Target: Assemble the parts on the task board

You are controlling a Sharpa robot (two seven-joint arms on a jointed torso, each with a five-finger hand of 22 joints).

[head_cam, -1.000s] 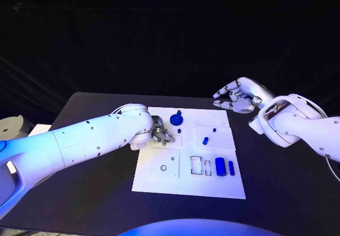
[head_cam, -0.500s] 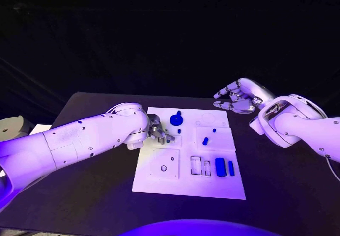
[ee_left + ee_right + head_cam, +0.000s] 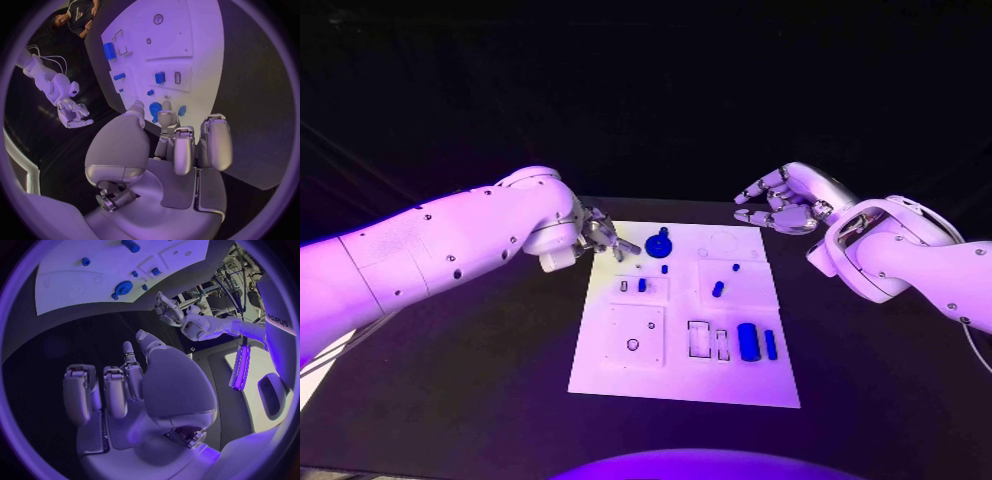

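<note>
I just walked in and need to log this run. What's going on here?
A two-armed robot is assembling small blue parts on the white task board. Neither hand holds anything at this moment. The left hand hovers by the board's far left corner, near the round blue part. The right hand hangs past the board's far right corner, fingers loosely curled.

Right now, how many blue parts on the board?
7: round part, left dot, right dot, oblong, slotted piece, cylinder, bar. The left hand may hide more.
</note>
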